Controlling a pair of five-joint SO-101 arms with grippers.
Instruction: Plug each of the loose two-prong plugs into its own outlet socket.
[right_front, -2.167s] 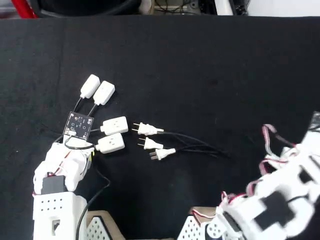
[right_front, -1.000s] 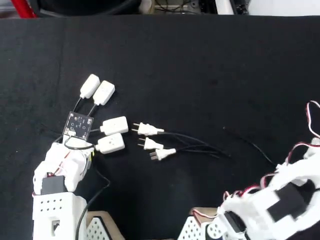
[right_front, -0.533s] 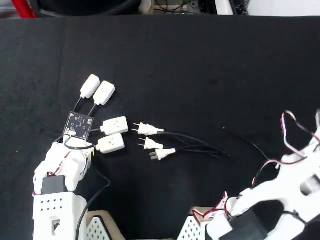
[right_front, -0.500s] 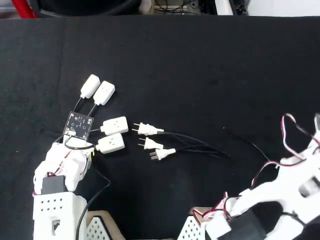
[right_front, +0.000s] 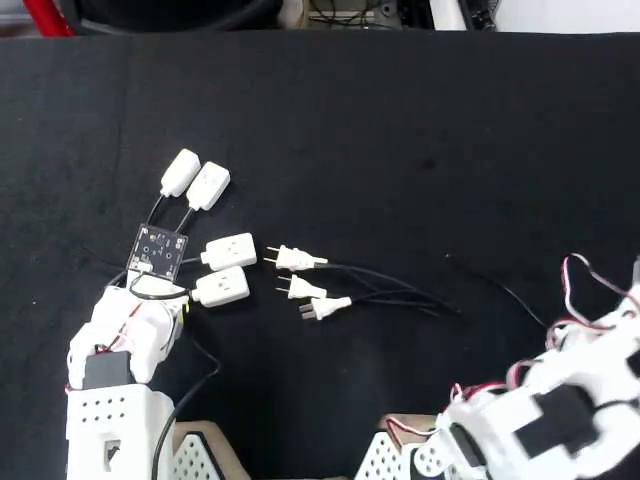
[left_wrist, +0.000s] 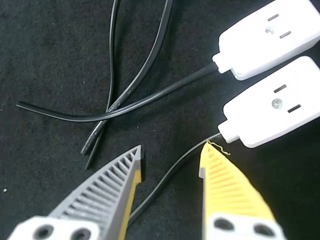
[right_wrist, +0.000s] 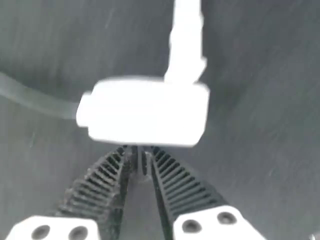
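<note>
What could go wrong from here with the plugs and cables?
1. The left tool stands open astride a socket cable; closing may pinch it instead of the socket.
2. The three plugs lie close, plug cables converging; lifting one may drag the others.
3. The right tool is shut against a blurred white part; any grip looks marginal.

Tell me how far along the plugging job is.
Done: one plug is in a socket; three plugs lie loose beside the sockets. In hand: left claw open astride a socket's cable; right claw shut against a white piece, grasp unclear. Left: the three loose plugs.
</note>
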